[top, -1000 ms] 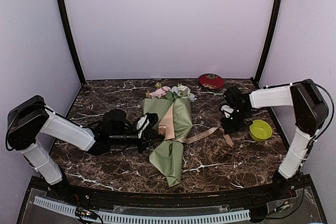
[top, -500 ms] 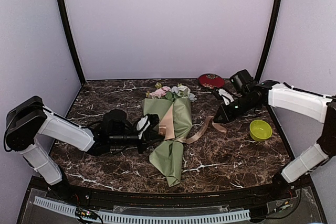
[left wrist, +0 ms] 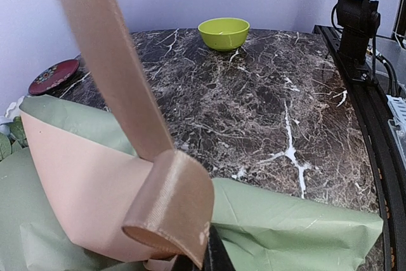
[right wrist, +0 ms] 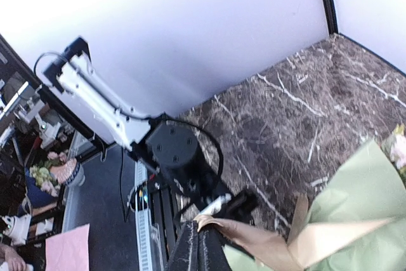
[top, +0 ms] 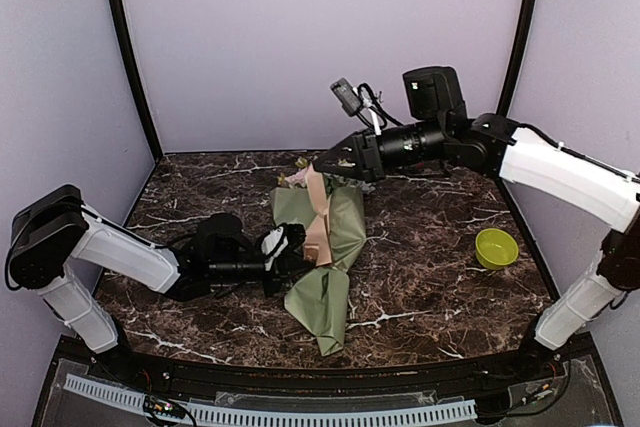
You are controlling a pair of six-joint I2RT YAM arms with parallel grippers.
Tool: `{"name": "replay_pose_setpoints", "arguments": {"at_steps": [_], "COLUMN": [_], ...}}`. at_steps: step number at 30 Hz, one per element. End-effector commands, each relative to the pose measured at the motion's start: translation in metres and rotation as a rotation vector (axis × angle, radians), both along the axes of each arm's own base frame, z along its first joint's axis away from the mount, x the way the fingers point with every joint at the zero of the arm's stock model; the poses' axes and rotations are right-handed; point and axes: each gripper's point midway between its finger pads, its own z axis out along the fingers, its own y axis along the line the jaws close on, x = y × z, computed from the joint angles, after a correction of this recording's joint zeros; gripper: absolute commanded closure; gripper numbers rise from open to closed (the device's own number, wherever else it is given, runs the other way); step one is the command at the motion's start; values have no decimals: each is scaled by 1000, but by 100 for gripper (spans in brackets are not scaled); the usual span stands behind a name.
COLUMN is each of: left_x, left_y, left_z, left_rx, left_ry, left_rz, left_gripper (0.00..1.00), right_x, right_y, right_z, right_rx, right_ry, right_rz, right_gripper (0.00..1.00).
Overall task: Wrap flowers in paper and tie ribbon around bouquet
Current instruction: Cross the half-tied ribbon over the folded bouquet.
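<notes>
The wrapping looks done: the bouquet (top: 325, 267) lies mid-table (top: 440, 287), its sage paper (top: 345, 232) rolled around the flowers (top: 300, 175). Tying has barely begun. The left gripper (top: 283, 247) is closed on the ribbon (top: 318, 212) at the bouquet's waist. The right gripper (top: 325, 169), closed on the other end, holds it taut above the blooms. No knot shows, and whether the ribbon passes underneath cannot be told. No brand, label or writing is legible.

Right tool (right wrist: 202, 236) tight on ribbon (right wrist: 257, 244), sage paper (right wrist: 358, 204) alongside
</notes>
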Motion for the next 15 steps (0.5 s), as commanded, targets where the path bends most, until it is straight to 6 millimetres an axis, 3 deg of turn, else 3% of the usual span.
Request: {"name": "replay_pose_setpoints", "arguments": {"at_steps": [1,4,7,12,14,15], "left_x": [-5,-8,-10,-12,-13,-14], "left_y": [2,2,2,2,2,2], "left_z": [14,12,12,10,10,9], "left_rx": [-34,-31,-31,-27,-28,-29], "left_ry": [-60,-66,-69,-73,-71,-68], "left_rz": [0,-6,-9,-8,-8,-8], "left_gripper": [100,100,100,100,100,100], "right_x": [24,60,86,108,108,107], "right_y": [48,71,93,123,127,127], "right_z": [22,7,-21,-90,-105,-110], "right_rx": [120,80,18,-144,-191,-214], "right_ry": [23,65,126,199,204,205], "right_rz": [18,-88,-146,-211,-213,-214], "right_gripper": [100,100,100,100,99,88]}}
